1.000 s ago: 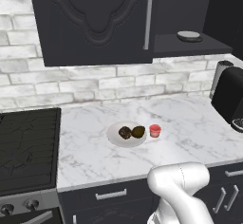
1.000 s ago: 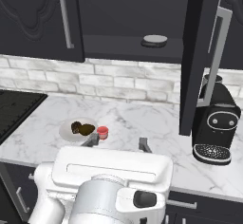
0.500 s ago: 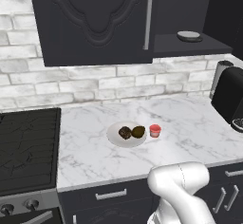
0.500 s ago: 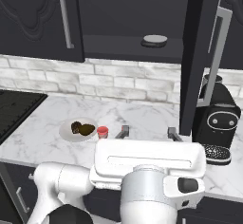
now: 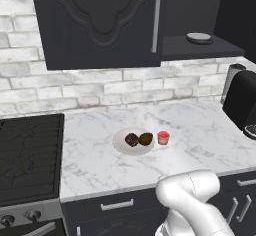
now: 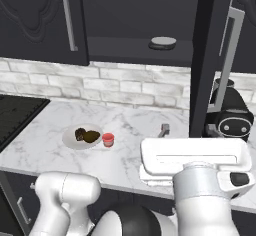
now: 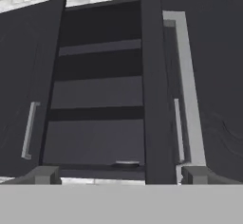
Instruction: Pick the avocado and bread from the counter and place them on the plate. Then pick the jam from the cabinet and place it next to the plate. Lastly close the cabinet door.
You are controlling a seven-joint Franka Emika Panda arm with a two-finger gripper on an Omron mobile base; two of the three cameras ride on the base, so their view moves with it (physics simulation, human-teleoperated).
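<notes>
On the white marble counter [image 5: 200, 135] the plate [image 5: 120, 147] holds the dark brown bread [image 5: 131, 139] and the olive avocado [image 5: 146, 139]. The red jam [image 5: 163, 138] stands just right of the plate, touching nothing. From the right side I see the same plate [image 6: 70, 141], bread [image 6: 80, 133], avocado [image 6: 92, 137] and jam [image 6: 108, 139]. The cabinet's right door [image 6: 206, 55] stands open, edge-on. My gripper [image 6: 187, 130] is open and empty, raised over the counter in front of that door. The hand view looks up at the door edge [image 7: 152, 85] between my gripper [image 7: 119, 175] fingertips.
A grey flat disc [image 5: 199, 37] lies on the open cabinet shelf. A black coffee machine [image 6: 232, 122] stands on the counter right of the open door. A dark stove [image 5: 30, 155] borders the counter on the left. The left cabinet door [image 5: 100, 22] is shut.
My hand has swung to the right above the counter, from near the plate toward the open cabinet door. Plate, food and jam have stayed put.
</notes>
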